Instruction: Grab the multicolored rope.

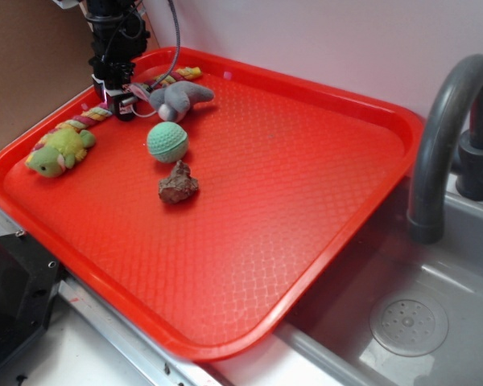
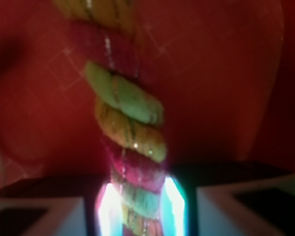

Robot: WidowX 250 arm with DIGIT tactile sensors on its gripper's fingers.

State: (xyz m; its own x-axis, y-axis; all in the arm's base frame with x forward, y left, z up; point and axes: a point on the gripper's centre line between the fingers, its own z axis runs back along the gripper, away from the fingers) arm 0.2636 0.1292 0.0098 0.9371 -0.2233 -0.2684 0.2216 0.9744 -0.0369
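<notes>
The multicolored rope (image 1: 92, 117), twisted from yellow, pink and light green strands, lies along the far left rim of the red tray (image 1: 322, 241). It runs from a green plush turtle (image 1: 60, 150) toward the back corner. My gripper (image 1: 122, 104) is down on the rope's middle stretch. In the wrist view the rope (image 2: 128, 103) runs up from between my two glowing fingertips, which press on both of its sides; the gripper (image 2: 140, 206) is shut on it. The arm hides the part of the rope under it in the exterior view.
A grey plush toy (image 1: 179, 98) lies right beside the gripper. A teal ball (image 1: 167, 141) and a brown lump (image 1: 178, 183) sit nearer the tray's middle. A grey faucet (image 1: 443, 137) and sink basin (image 1: 435, 322) are at the right.
</notes>
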